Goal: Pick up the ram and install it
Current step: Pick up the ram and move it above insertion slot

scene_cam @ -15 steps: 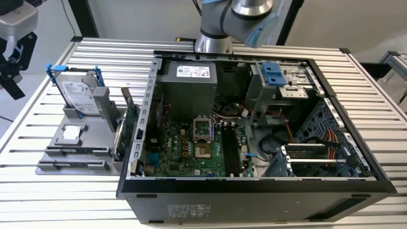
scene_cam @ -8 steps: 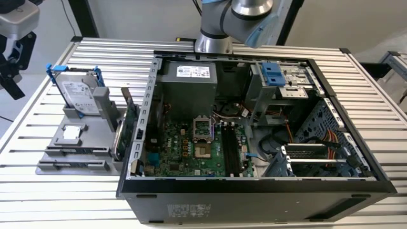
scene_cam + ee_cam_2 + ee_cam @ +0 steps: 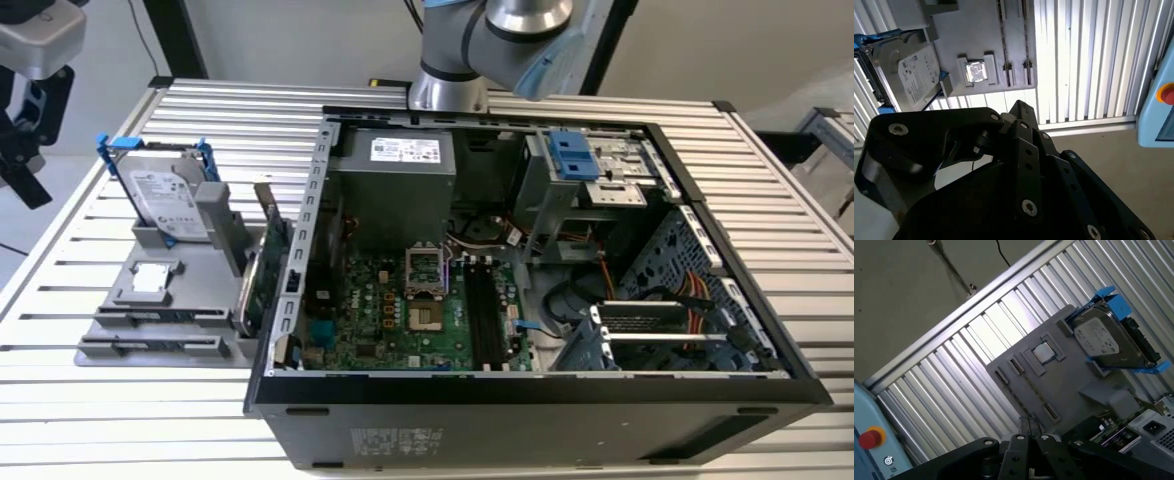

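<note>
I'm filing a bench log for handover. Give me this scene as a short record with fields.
table: slatted metal
computer case: lying open, motherboard exposed
holder: grey, beside the case at the exterior view's left
hard drive: in a blue frame, standing on the holder
green card: on edge between holder and case
gripper: in the first wrist view, hangs high by the holder, touching nothing

Bright and even overall, lit from overhead. Bright with some glare on the slatted surface point(image 3: 1079, 60) in both wrist views. Near-black silhouette on the tool point(image 3: 1028, 426). Dim and shadowy down inside the computer case point(image 3: 534, 420).
</note>
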Robot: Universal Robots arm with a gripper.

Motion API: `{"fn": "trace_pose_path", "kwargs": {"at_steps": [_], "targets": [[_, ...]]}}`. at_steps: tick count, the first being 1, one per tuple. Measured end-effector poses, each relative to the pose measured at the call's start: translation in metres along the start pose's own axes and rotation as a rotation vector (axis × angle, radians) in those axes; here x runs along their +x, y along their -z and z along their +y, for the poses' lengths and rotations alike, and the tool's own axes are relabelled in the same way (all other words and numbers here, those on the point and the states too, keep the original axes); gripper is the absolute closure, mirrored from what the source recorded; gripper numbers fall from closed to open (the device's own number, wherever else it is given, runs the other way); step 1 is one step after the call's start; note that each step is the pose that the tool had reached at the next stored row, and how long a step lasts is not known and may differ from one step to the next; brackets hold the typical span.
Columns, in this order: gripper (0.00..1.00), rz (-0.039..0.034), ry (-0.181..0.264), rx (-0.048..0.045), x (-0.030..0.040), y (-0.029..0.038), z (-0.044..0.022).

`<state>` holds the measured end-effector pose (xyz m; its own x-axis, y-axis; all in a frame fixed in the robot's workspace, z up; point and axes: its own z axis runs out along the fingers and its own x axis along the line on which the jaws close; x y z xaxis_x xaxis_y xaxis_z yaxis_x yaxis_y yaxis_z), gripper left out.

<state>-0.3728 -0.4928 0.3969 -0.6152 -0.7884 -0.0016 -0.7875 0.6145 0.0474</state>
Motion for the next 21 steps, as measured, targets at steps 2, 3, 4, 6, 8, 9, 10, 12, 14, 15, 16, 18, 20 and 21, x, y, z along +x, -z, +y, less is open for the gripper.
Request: {"fn": "trace_pose_path", "kwargs": {"at_steps": [2,3,4,6,8,9,10,12,14,15,16,18,20,21], "targets": [[1.00,0.0004,0.011,0.0000,0.0000,0.0001,0.0001],[1.00,0.0006,0.016,0.0000,0.0000,0.0001,0.0001],[1.00,0.0007,0.019,0.0000,0.0000,0.0002,0.0001],[1.00,0.0009,0.024,0.0000,0.0000,0.0002,0.0000],[1.00,0.0011,0.026,0.0000,0.0000,0.0004,0.0000],[1.00,0.0011,0.027,0.0001,0.0000,0.0004,0.0000],[1.00,0.0013,0.028,0.0003,0.0000,0.0004,0.0000],[1.00,0.0026,0.030,0.0010,0.0000,0.0005,-0.0001],[1.00,0.0033,0.038,0.0014,0.0000,0.0005,0.0000],[1.00,0.0036,0.046,0.0015,0.0000,0.0005,0.0000],[1.00,0.0041,0.055,0.0014,0.0000,0.0005,0.0000],[1.00,0.0050,0.076,0.0014,0.0000,0.0005,0.0000],[1.00,0.0062,0.102,0.0014,0.0000,0.0005,0.0000],[1.00,0.0068,0.114,0.0014,0.0000,0.0005,0.0000]]}}
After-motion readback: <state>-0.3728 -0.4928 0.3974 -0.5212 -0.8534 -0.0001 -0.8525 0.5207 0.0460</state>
